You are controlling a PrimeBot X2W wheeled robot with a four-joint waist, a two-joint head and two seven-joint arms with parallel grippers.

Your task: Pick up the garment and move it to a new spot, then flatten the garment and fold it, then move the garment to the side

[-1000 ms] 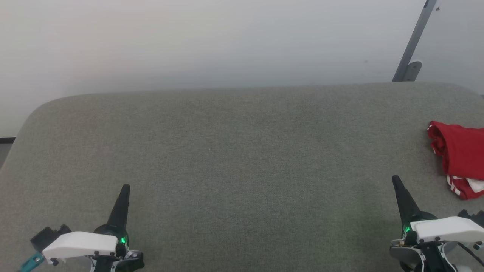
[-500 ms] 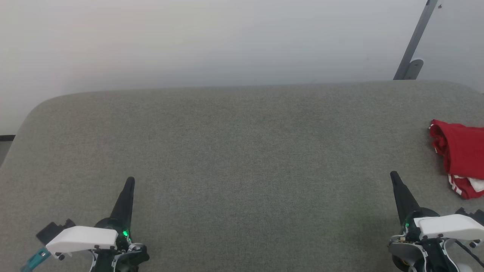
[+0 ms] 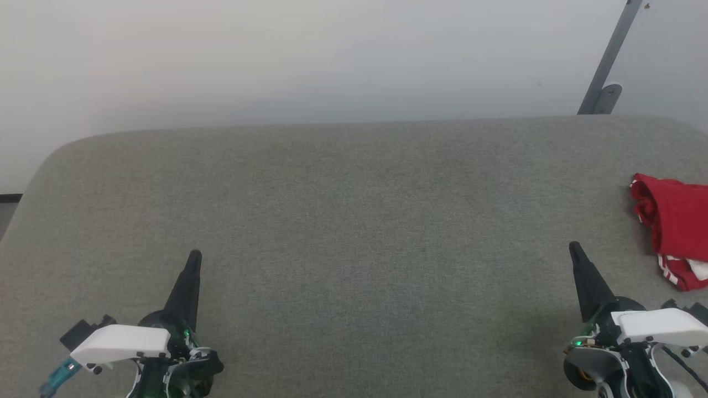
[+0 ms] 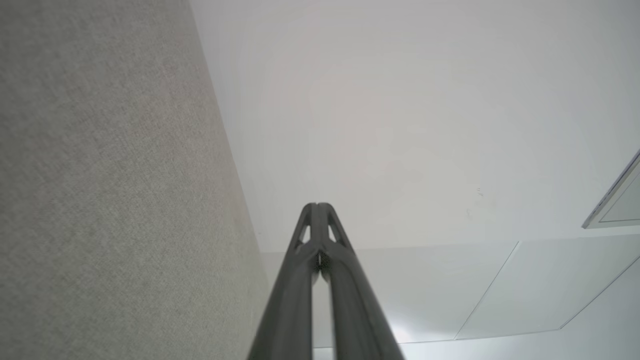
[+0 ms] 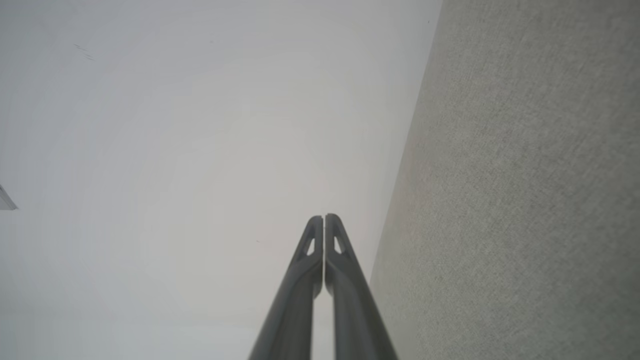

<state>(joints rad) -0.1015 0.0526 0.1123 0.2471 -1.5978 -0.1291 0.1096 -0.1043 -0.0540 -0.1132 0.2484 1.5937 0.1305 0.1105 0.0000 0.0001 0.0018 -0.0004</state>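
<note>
on my left, the left gripper [image 3: 194,255] sits a touch further up the head view than it did a second ago, its dark fingers pressed together on nothing; the left wrist view shows the tips meeting with only wall beyond. the whole picture has slid a little too, so part of that shift is the camera, not the arm. between the arms, the grey fabric surface [image 3: 354,221] lies bare.

on my right, the right gripper [image 3: 574,246] has crept forward by about as much, also closed and empty, tips touching in its wrist view. neither arm has gone sideways toward the cloth, so i read the change as a small drift or settling rather than a reach.

furthest right, the garment [image 3: 677,221] lies on the surface near its right side, beyond the right gripper and apart from it. it is a folded red bundle with rolled edges and a patch of red-white striped trim at its near end. the frame cuts it off, so i can't say how much lies out of sight; what i see looks folded rather than crumpled.
</note>
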